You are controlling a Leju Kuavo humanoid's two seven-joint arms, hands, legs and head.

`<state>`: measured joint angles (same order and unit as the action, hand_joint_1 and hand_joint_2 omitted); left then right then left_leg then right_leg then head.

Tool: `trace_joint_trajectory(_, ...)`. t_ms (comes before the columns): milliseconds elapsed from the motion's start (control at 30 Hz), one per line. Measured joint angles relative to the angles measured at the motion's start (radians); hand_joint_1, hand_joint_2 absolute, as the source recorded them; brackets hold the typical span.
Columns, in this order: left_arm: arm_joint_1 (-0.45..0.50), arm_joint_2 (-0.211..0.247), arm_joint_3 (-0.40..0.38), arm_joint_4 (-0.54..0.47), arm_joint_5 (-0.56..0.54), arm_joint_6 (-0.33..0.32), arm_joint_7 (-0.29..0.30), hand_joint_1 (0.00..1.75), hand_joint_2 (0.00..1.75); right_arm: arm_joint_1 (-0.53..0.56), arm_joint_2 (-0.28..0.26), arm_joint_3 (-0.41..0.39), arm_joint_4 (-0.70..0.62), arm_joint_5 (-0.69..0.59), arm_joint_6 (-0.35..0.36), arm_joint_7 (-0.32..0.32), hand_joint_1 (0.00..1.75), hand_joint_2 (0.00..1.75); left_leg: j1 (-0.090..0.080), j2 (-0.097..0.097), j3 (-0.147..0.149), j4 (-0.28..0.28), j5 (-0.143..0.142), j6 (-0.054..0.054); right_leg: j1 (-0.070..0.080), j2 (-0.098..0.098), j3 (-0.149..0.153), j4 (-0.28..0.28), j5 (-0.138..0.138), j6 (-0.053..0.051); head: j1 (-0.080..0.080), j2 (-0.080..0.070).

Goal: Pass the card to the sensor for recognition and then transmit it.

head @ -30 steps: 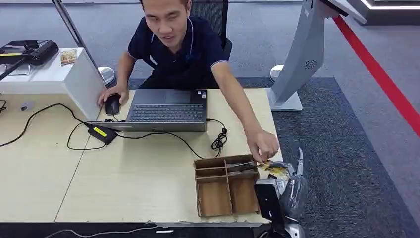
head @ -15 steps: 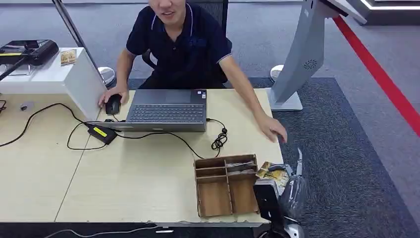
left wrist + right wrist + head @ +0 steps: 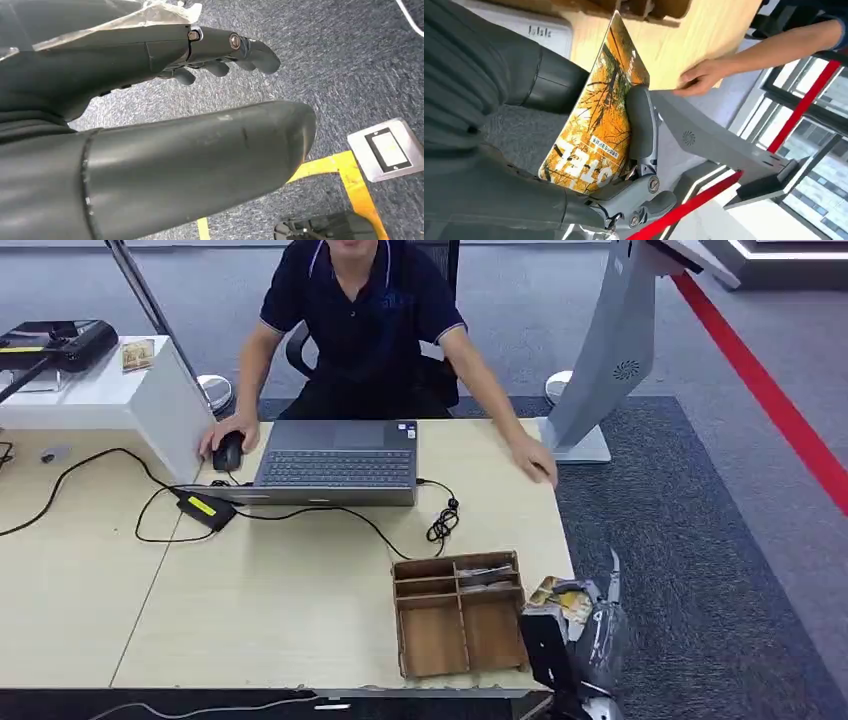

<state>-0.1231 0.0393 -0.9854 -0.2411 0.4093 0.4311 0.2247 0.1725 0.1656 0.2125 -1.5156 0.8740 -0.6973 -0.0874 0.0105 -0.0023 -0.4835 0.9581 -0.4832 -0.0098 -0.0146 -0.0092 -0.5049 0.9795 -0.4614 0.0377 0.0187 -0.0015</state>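
Head cam: high, facing fwd/down over desk point(image 3: 300, 620). L wrist cam: close, at carpet point(image 3: 325, 60). R wrist cam: close; shares desk's right edge w/ head.

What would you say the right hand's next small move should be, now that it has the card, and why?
Probably lower the card and start drawing it back toward the white-and-silver device just right of the wooden tray, which may be the sensor. The right hand grips the card beside the wooden tray, and the person's hand is off it.
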Motion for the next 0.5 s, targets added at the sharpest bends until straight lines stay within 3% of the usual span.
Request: trace_joint_trajectory(500,0.000,0.000,0.000,0.000,0.000,-0.002,0.000,0.00,0.00,-0.005,0.005,-0.113,0.117,-0.001,0.000,-0.046,1.75,1.75,0.000,0.000,-0.001,0.000,0.000,0.000,0.000,0.000,0.000,0.000,0.000,0.000,0.001,0.000)
